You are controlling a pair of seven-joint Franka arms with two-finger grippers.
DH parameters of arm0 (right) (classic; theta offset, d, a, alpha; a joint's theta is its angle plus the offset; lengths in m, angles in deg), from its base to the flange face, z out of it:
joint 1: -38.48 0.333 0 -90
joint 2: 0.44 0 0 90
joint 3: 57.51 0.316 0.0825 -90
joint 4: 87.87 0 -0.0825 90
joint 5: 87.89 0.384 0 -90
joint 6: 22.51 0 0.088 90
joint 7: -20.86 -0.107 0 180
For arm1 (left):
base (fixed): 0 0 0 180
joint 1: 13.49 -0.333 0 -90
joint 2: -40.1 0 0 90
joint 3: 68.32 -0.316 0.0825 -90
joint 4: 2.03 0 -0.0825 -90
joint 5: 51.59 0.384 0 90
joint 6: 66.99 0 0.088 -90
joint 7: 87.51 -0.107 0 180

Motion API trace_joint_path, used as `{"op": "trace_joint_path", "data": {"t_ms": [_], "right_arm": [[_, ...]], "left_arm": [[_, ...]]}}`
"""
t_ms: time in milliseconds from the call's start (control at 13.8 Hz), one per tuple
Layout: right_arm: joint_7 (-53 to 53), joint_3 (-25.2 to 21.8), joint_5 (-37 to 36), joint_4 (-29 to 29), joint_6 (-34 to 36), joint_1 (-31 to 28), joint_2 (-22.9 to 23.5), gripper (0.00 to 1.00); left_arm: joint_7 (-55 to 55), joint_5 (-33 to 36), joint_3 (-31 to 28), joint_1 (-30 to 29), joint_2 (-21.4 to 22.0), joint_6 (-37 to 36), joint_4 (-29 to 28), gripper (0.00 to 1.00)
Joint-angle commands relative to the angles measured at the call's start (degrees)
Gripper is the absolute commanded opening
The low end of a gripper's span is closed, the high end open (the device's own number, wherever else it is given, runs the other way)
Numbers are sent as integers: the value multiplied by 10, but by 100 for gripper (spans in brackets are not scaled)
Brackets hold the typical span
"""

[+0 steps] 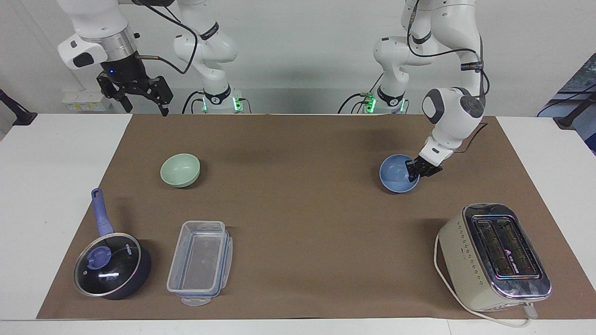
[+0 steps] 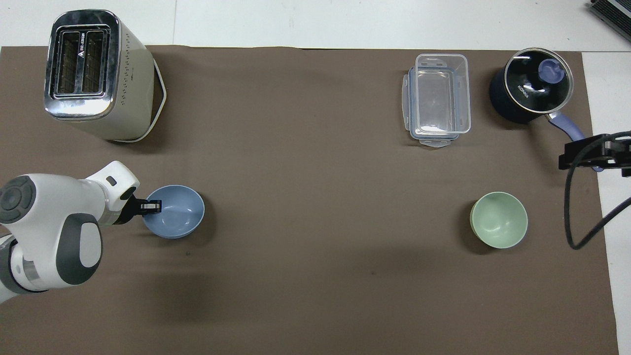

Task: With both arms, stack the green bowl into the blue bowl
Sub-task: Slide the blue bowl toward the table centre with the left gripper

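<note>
The blue bowl (image 1: 396, 174) (image 2: 177, 213) is toward the left arm's end of the table, tipped with its opening turned toward the table's middle. My left gripper (image 1: 417, 170) (image 2: 152, 207) is shut on the bowl's rim at the side toward the left arm's end. The green bowl (image 1: 180, 170) (image 2: 499, 220) sits upright on the brown mat toward the right arm's end, with nothing touching it. My right gripper (image 1: 142, 97) (image 2: 589, 155) hangs open and empty, high over the mat's edge at the right arm's end, and waits.
A cream toaster (image 1: 496, 256) (image 2: 93, 74) stands farther from the robots than the blue bowl. A clear plastic container (image 1: 200, 263) (image 2: 438, 98) and a dark lidded pan with a blue handle (image 1: 111, 265) (image 2: 530, 91) lie farther out than the green bowl.
</note>
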Motion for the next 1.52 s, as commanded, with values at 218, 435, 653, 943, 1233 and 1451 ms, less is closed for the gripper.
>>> {"op": "trace_joint_path", "data": {"t_ms": [218,435,653,943,1233,1451], "right_arm": [[1,0,11,7,17,-7,-8,100],[2,2,10,6,12,-6,-8,100],[5,0,10,7,11,-8,-8,100],[2,-1,10,8,-1,-8,-8,100],[2,-1,10,7,-2,-14,-7,100],[-2,-1,10,8,-4,-15,-7,100]], "left_arm": [[69,-30,6,39,35,-83,57,0],[101,-50,8,126,35,-43,50,0],[181,-51,6,231,22,56,18,0],[253,-51,6,328,-19,158,-9,0],[259,-50,4,337,-36,178,12,100],[245,-42,2,276,-43,76,72,100]]}}
